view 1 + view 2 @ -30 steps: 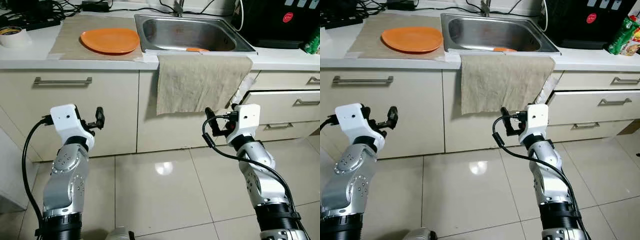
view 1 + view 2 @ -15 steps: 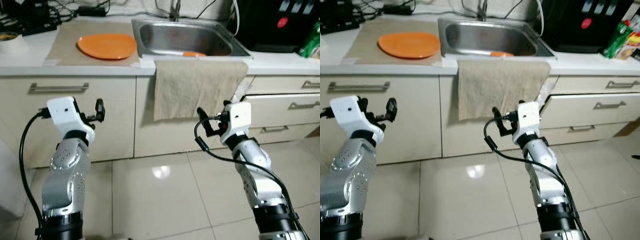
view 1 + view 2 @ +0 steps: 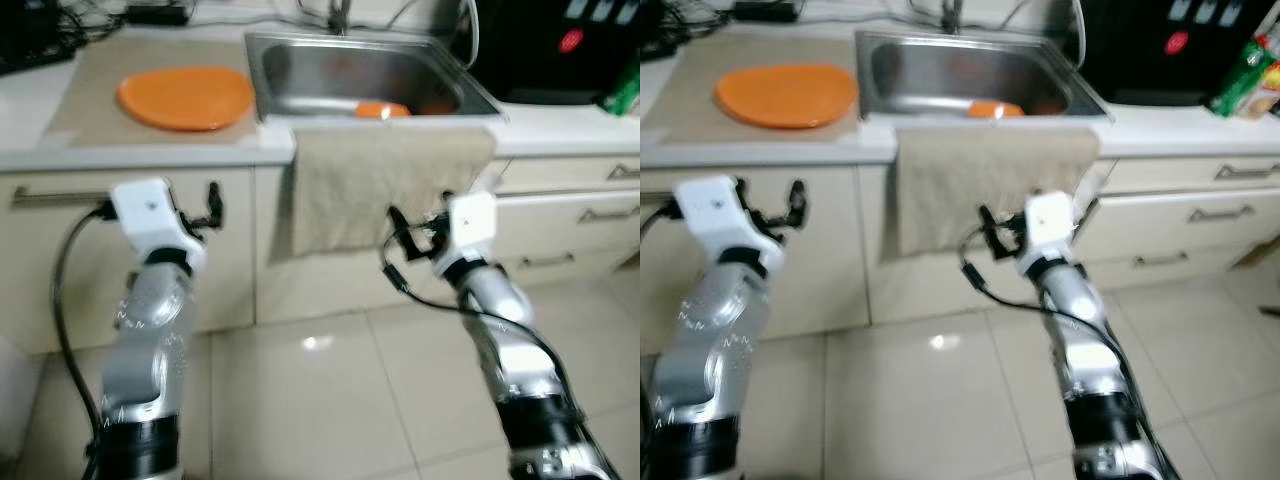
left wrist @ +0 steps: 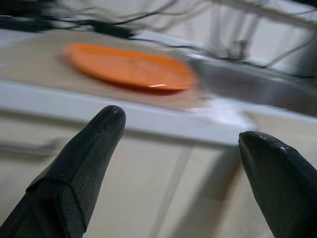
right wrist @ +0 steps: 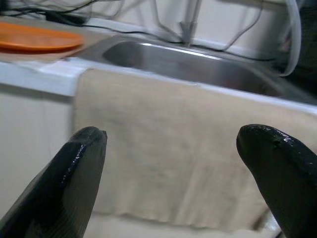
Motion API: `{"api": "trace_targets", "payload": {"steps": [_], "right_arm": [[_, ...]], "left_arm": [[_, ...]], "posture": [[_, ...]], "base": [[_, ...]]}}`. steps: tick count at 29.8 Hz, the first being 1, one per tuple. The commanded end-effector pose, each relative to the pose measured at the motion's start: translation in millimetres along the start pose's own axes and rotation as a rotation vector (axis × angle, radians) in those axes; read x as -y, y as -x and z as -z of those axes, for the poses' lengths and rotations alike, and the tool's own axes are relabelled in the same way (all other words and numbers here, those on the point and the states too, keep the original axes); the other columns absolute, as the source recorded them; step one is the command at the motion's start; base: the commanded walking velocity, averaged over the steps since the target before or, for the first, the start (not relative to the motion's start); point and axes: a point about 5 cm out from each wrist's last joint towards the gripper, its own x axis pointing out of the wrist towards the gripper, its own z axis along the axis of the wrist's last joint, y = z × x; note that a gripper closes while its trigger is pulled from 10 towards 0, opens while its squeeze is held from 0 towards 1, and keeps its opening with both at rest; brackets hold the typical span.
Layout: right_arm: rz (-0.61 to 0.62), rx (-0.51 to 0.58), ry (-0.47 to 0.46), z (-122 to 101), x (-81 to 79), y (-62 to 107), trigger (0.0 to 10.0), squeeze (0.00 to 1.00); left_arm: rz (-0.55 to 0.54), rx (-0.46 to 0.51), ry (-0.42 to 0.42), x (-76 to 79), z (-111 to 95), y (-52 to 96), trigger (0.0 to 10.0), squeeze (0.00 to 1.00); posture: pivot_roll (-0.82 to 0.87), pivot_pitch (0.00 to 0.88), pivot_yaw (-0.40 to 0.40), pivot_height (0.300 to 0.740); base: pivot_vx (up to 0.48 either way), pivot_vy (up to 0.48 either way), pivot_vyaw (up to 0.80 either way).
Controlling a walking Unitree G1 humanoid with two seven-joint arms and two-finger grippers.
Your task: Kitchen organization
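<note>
Orange plate (image 3: 186, 97) is parked on a mat (image 3: 90, 75) on the far left of the counter, beside the sink (image 3: 350, 70). Towel (image 3: 385, 180) is draped over the sink's near edge. Left gripper (image 4: 181, 163) and right gripper (image 5: 171, 173) are held in front of the counter, fingers spread wide, nothing gripped.

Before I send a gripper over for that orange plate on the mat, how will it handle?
The orange plate looks shallow and rigid, so it should probably lift as one stiff piece. Its low rim lies nearly flat on the beige mat, so getting a finger under the edge may be hard. The glossy surface hints it could slip in the open left gripper.
</note>
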Motion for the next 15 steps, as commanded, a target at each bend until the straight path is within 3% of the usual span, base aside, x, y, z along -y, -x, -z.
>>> {"api": "trace_targets", "payload": {"steps": [1, 15], "right_arm": [[0.037, -0.03, 0.008, 6.2, 13.1, 5.8, 10.0, 0.0], [0.023, -0.053, 0.009, 13.7, 12.1, 5.5, 10.0, 0.0]], "left_arm": [[0.036, 0.02, 0.004, 13.7, -3.5, 0.6, 10.0, 0.0], [0.035, 0.048, -0.023, 23.1, -9.6, 0.8, 10.0, 0.0]], "posture": [[0.17, 0.0, -0.098, 0.74], [0.18, 0.015, -0.092, 0.74]], "base": [[0.48, 0.0, 0.0], [0.48, 0.0, 0.0]]}}
